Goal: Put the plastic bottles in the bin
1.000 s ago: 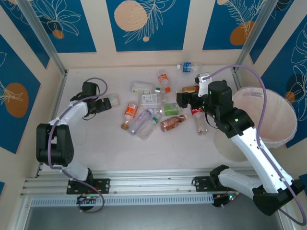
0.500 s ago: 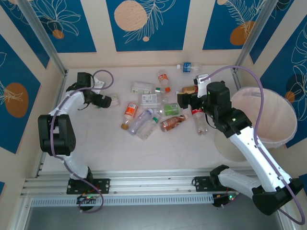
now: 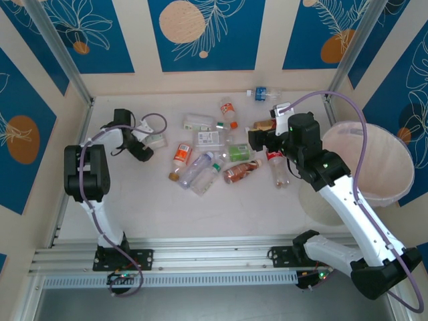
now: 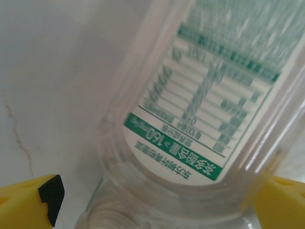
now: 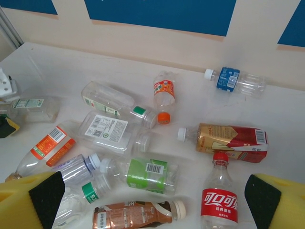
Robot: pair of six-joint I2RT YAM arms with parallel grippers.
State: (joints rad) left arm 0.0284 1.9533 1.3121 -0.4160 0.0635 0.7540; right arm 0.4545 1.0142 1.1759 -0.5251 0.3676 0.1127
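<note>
Overhead, a pale table (image 3: pixel 221 214) holds about a dozen small plastic bottles (image 3: pixel 214 157) lying loose on their sides in its middle. None is in the bin (image 3: pixel 391 157) yet, by the look of it. The bin, a wide round whitish basket lined with a thin bag, sits at the table's right edge beside the right arm, well apart from the pile.

One clear bottle with a green-and-white label (image 3: pixel 157 140) lies alone on the left. The left claw (image 3: pixel 148 146) is right at it, with its jaws spread apart. In the left wrist view the same bottle (image 4: pixel 200 119) lies between the yellow fingers (image 4: pixel 28 202), its printed label facing the camera. The left claw (image 4: pixel 162 205) looks placed to close on it, but nothing is gripped.

The right claw (image 3: pixel 256 139) hangs over the right side of the pile, jaws wide apart and holding nothing. Its wrist view looks down between its fingers, the right claw (image 5: pixel 155 200) framing a red-labelled cola bottle (image 5: pixel 217 200), a green-labelled bottle (image 5: pixel 150 172) and a crushed gold-and-red one (image 5: pixel 228 140). A blue-labelled bottle (image 5: pixel 232 78) lies apart, near the far wall. The cola bottle seems the likeliest pick, being nearest the bin.

The table is smooth and off-white, with a faint hairline crack showing in the left wrist view. Cream walls with dark blue panels, orange discs and white leaf drawings enclose it. Metal posts stand in the far corners, and a metal rail runs along the near edge.
</note>
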